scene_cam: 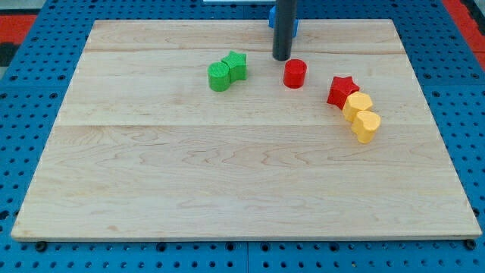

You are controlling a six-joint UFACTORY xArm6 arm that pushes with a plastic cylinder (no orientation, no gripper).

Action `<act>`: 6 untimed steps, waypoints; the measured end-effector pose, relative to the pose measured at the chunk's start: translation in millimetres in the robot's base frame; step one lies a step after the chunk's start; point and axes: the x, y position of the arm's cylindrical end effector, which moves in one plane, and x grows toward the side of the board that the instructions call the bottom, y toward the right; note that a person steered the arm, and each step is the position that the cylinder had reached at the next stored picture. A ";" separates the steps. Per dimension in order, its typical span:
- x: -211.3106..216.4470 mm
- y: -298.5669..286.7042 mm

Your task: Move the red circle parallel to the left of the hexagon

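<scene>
The red circle [295, 73] lies on the wooden board [227, 182], right of centre near the view's top. My tip [282, 58] rests just above and left of it, a small gap away. The yellow hexagon [358, 105] lies to the right, touching a red star [342, 90] above-left of it and a yellow heart [367, 126] below it. The red circle sits to the left of the hexagon and higher in the view.
A green circle [220, 76] and a green star-like block [236, 65] touch each other left of the tip. A blue block [272, 17] is partly hidden behind the rod at the board's top edge. Blue pegboard surrounds the board.
</scene>
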 end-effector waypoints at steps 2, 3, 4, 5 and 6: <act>42.9 4.9; 76.8 -29.3; 107.3 -45.2; 67.9 -13.1; 40.6 58.5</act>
